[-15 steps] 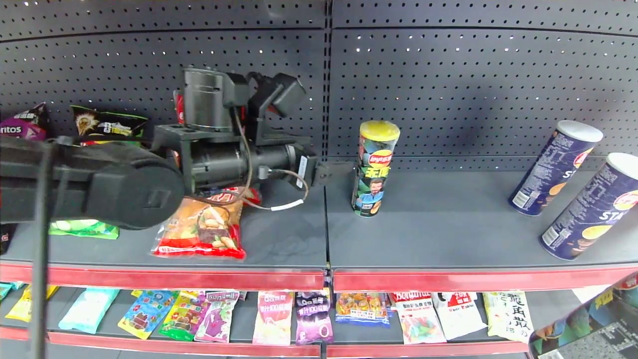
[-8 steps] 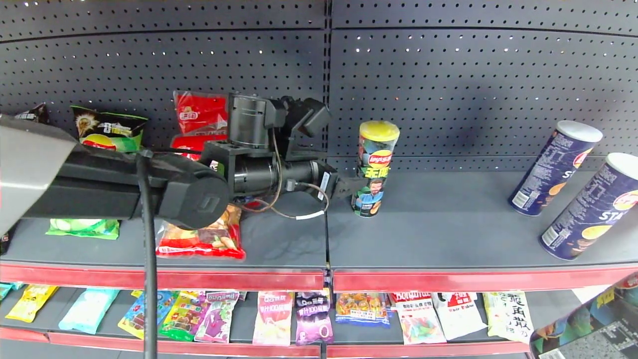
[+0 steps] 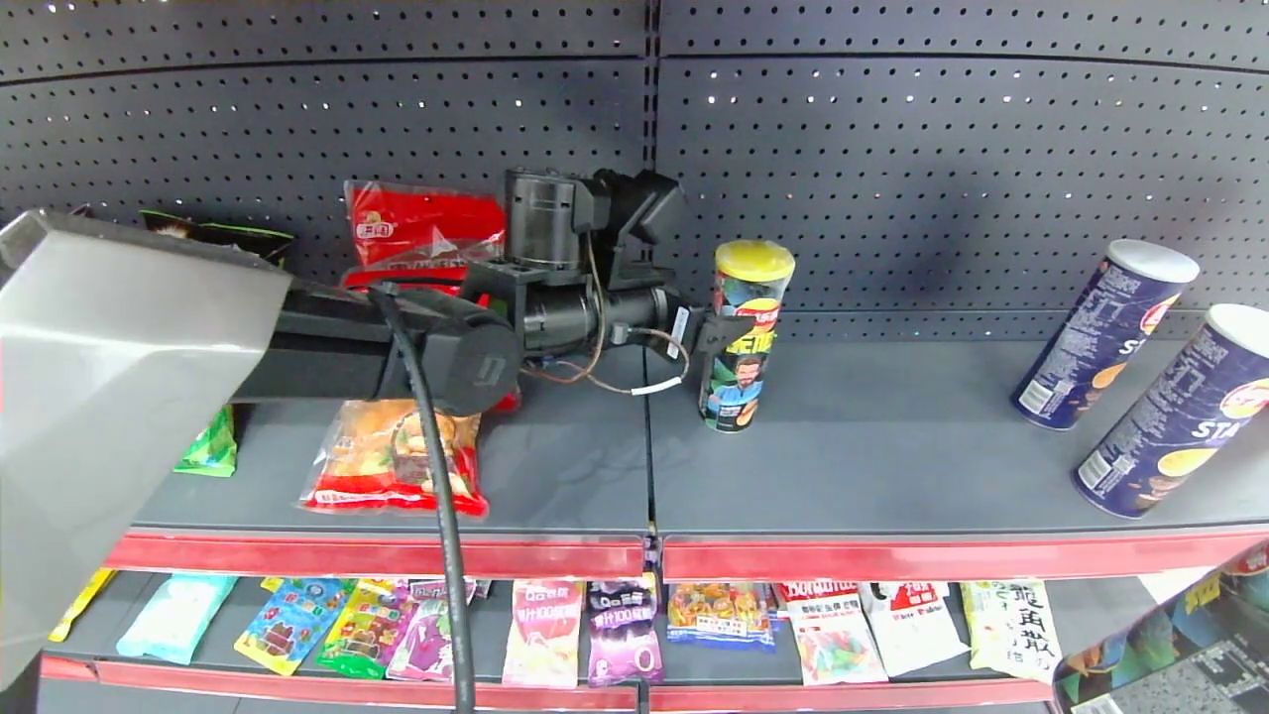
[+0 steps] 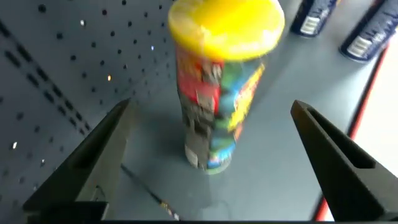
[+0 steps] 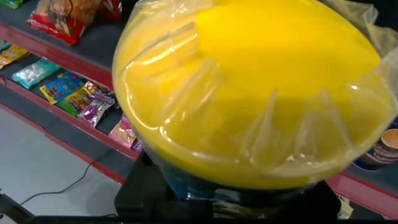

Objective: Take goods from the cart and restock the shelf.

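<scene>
One grey metal shelf with a red front edge (image 3: 892,466). Near its right end: a pair of dark-blue, white-lidded tubes (image 3: 1102,332). Mid-shelf, toward the back edge: yellow-lidded printed snack canister (image 3: 751,283), upright. Left gripper (image 4: 211,106) wide open, jaws flanking the canister, not touching. Right gripper (image 5: 230,199): second yellow-lidded, film-wrapped canister (image 5: 249,93) right at it; hold cannot be told.

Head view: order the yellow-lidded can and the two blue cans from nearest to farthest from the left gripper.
1. Yellow-lidded can, upright, right at the left gripper.
2. Inner blue can, leaning, off to the right.
3. Outer blue can, leaning, farthest right and nearer the front.
</scene>
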Available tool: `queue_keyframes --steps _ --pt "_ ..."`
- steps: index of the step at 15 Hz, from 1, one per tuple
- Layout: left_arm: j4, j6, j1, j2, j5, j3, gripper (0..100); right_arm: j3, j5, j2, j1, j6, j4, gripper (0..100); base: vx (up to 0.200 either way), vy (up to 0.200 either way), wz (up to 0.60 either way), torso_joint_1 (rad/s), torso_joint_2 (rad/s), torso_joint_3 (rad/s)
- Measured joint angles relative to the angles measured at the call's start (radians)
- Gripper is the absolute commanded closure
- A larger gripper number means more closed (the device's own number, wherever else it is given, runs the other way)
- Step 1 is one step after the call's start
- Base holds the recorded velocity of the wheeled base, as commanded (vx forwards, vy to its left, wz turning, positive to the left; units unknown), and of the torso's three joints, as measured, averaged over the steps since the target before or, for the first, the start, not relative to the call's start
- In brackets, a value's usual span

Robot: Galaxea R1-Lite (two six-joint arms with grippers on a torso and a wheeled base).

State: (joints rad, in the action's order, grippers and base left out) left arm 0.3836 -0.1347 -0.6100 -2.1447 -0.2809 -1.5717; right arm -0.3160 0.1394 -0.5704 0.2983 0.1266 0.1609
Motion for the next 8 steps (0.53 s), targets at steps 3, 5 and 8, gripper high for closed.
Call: queue_keyframes --steps 3,5,8 --pt "-0.001 0.0 0.003 -0.039 0.001 -0.042 0 0.0 -0.002 0.0 -0.001 -0.007 0.0 100 0.0 0.0 0.0 0.0 0.0 0.0" --pt "-0.003 0.0 0.004 -0.059 0.0 -0.063 0 0.0 -0.001 0.0 -0.001 -0.013 0.0 100 0.0 0.0 0.0 0.0 0.0 0.0" --pt "-0.002 0.0 0.004 -0.089 -0.001 -0.111 0 0.001 -0.002 0.0 -0.001 -0.013 0.0 100 0.0 0.0 0.0 0.0 0.0 0.0"
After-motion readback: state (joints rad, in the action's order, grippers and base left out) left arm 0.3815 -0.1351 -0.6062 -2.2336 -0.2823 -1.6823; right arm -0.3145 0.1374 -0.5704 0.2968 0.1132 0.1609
